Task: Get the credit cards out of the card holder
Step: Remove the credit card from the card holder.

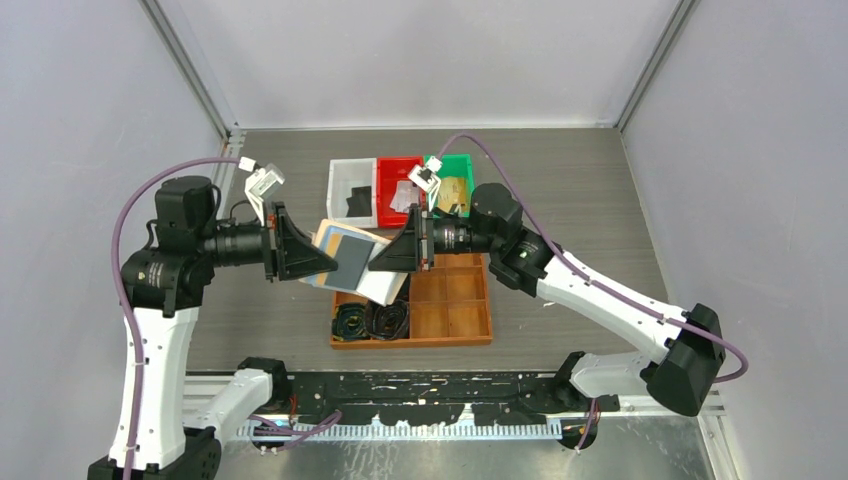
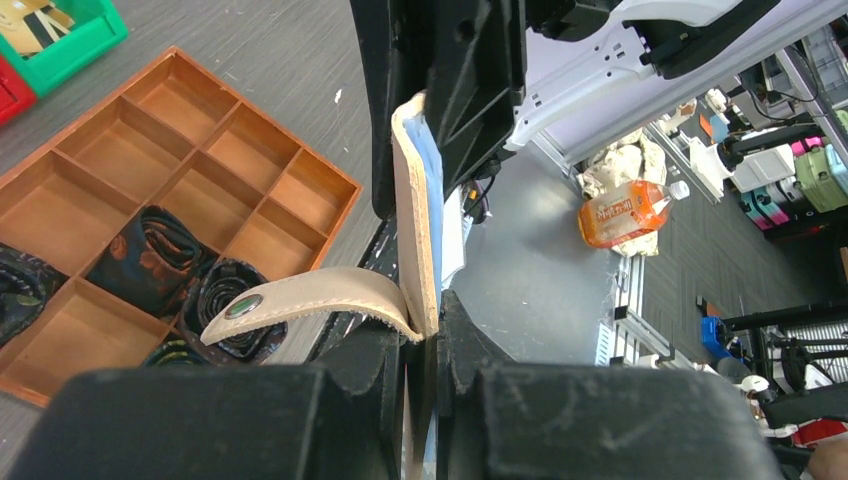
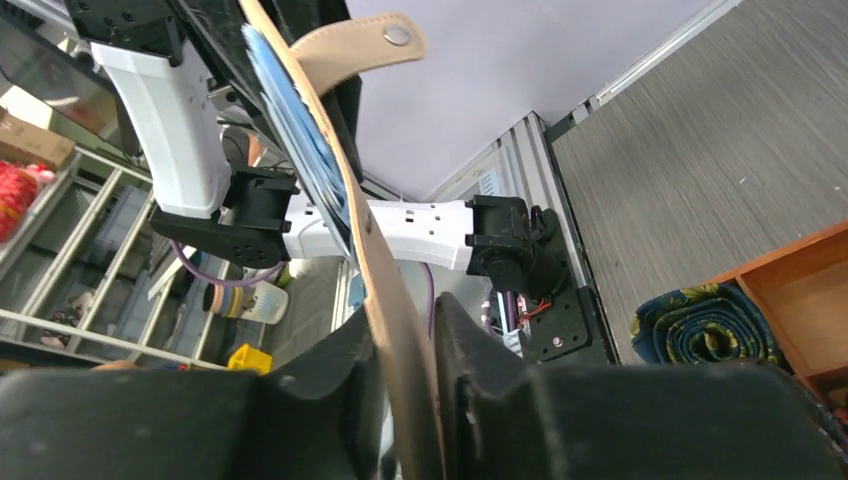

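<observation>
Hanging in the air between the two arms, the tan card holder [image 1: 352,262] is spread open above the left end of the wooden divided tray [image 1: 455,305], its grey-blue inner face turned up toward the overhead camera. The left gripper [image 1: 318,262] has its jaws closed tight on the holder's left edge; its wrist view shows both black fingers [image 2: 360,365] pinching the tan cover and the pale blue pocket layer together. Beside them the strap tab [image 2: 300,298] with its metal snap curls out to the left. The right gripper [image 1: 385,262] meets the holder from the opposite side, and its own camera shows the jaws still slightly open and closing with the tan cover between them, so it does not yet grip that edge. Stacked pale blue pocket edges [image 3: 300,120] fan out along the holder there, but whether any card sits inside them cannot be told. Beyond the tray stand three small bins side by side: a white bin [image 1: 338,178] with a dark card [image 1: 355,204] in it, a red bin [image 1: 388,172] with a pale card [image 1: 403,198], and a green bin [image 1: 462,165] with a gold card [image 1: 452,190]. Dark coiled belts [image 1: 372,320] fill the tray's near-left compartments, below the holder.
</observation>
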Controlling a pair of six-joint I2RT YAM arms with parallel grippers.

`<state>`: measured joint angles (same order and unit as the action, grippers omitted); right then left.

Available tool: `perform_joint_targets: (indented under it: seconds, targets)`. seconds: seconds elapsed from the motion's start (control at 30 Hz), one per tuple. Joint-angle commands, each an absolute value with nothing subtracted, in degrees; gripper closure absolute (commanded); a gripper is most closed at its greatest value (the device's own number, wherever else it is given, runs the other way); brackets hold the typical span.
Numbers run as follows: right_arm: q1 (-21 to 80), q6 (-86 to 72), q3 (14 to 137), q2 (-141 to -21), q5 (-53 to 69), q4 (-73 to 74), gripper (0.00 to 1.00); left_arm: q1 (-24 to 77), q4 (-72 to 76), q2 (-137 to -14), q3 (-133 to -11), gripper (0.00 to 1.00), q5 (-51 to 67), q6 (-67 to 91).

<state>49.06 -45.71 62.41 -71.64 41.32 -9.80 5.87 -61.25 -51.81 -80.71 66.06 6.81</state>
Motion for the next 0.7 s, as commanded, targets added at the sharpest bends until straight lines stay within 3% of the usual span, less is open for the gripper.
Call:
perform_joint_targets:
  seconds: [0.0, 0.17, 0.3, 0.4, 0.43, 0.67]
  targets:
    - [49.7, -49.8, 60.4, -68.4, 37.8, -17.2, 0.77, 5.5, -60.5, -52.3, -83.5, 1.00, 67.3, 7.1]
    - [50.0, -51.7, 58.2, -68.1, 35.2, -19.3, 0.96, 5.4, -59.1, -52.5, -83.2, 1.00, 67.8, 9.5]
    - [50.0, -52.4, 56.3, -67.1, 33.7, -21.8, 0.99, 5.5, -58.5, -52.6, -83.0, 0.85, 70.3, 10.8]
    - [50.0, -53.3, 56.0, -67.3, 33.7, -22.5, 0.99, 5.5, -58.3, -52.5, -82.8, 0.63, 71.1, 10.9]
    - [50.0, -53.8, 56.0, -67.6, 34.1, -22.8, 0.99, 5.5, -58.1, -52.4, -82.6, 0.60, 71.0, 10.9]
    - [50.0, -55.7, 55.2, -67.5, 35.0, -25.2, 0.99, 5.4, -56.7, -51.8, -81.9, 0.66, 68.6, 11.0]
